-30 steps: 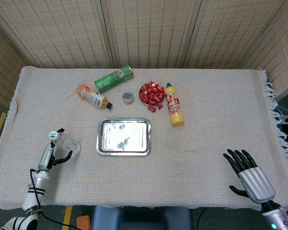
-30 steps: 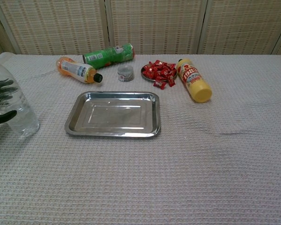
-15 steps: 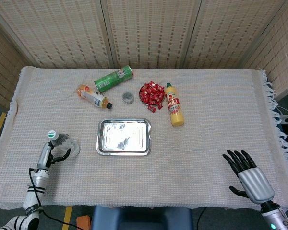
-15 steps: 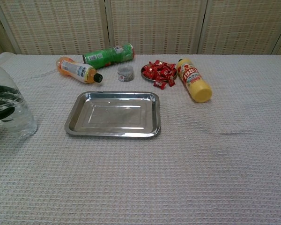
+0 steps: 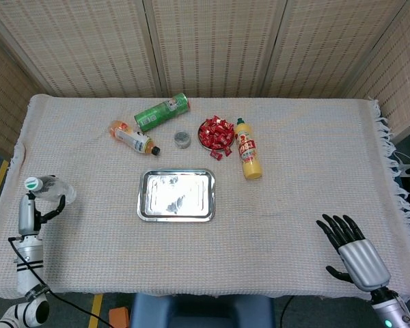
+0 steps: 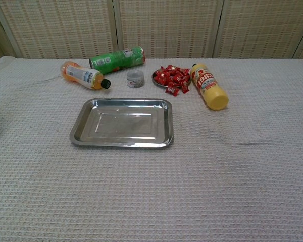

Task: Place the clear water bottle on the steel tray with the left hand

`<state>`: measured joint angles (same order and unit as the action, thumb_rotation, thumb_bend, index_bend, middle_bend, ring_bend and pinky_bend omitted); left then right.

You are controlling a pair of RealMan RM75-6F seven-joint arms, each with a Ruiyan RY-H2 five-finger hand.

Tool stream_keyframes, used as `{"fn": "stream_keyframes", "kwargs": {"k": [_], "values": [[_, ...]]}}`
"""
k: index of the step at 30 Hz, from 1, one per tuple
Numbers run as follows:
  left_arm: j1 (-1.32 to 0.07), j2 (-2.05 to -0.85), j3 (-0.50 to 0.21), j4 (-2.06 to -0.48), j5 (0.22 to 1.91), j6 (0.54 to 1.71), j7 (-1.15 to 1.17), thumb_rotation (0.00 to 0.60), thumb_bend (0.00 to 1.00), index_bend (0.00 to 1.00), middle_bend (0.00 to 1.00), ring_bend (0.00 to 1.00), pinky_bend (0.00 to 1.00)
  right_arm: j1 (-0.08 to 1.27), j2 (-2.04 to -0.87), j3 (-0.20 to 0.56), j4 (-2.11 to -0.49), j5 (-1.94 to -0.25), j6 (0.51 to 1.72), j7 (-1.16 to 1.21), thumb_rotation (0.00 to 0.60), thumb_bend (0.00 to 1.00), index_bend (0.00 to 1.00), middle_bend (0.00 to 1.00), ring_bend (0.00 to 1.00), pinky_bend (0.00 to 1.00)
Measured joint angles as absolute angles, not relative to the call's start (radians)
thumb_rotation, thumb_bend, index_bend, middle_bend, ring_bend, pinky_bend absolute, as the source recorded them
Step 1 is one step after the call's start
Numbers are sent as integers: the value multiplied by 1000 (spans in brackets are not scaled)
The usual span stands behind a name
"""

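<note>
Risk: you hold the clear water bottle (image 5: 46, 186) out at the far left table edge, well apart from the steel tray (image 5: 175, 195). Long carry ahead, so any loosening of the grasp likely drops it off the edge.
Risk cause: bottle is clear and smooth, the grasp shows only from the head view, and the chest view barely catches it at its left border. You judge depth almost blind.
Risk 2: set it down off-centre on the tray rim and it probably tips, tall bottle on a shallow lip.
Left hand: left hand (image 5: 34, 213) is wrapped around the bottle, dark fingers (image 5: 55, 207) curled against its side, green cap up at the top left. How tight, cannot tell.
Right hand: right hand (image 5: 350, 249) rests near the front right table edge, fingers spread, holding nothing.
Bottle place: off to the left of the tray, at the table edge, not yet on it.
Tray: bare, sits mid-table in front of the orange drink bottle (image 5: 131, 137) and green can (image 5: 162, 112).
</note>
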<state>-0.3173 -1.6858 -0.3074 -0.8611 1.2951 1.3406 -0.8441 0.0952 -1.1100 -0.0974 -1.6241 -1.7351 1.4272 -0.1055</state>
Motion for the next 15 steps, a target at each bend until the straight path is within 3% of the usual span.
{"fn": "stream_keyframes", "kwargs": {"k": [5, 12, 15], "values": [[-303, -1654, -286, -937, 1316, 1327, -901, 600, 563, 422, 423, 288, 407, 96, -1114, -100, -1624, -1736, 1420, -116, 600, 52, 0, 0, 0, 0], [-294, -1619, -138, -1238, 1519, 1351, -904, 600, 554, 412, 410, 279, 402, 98, -1112, -97, -1625, -1728, 1416, -113, 600, 51, 0, 0, 0, 0], [-301, -1630, -113, -1260, 1562, 1363, -857, 600, 551, 410, 409, 276, 400, 98, -1108, -98, -1625, -1731, 1420, -108, 600, 52, 0, 0, 0, 0]]}}
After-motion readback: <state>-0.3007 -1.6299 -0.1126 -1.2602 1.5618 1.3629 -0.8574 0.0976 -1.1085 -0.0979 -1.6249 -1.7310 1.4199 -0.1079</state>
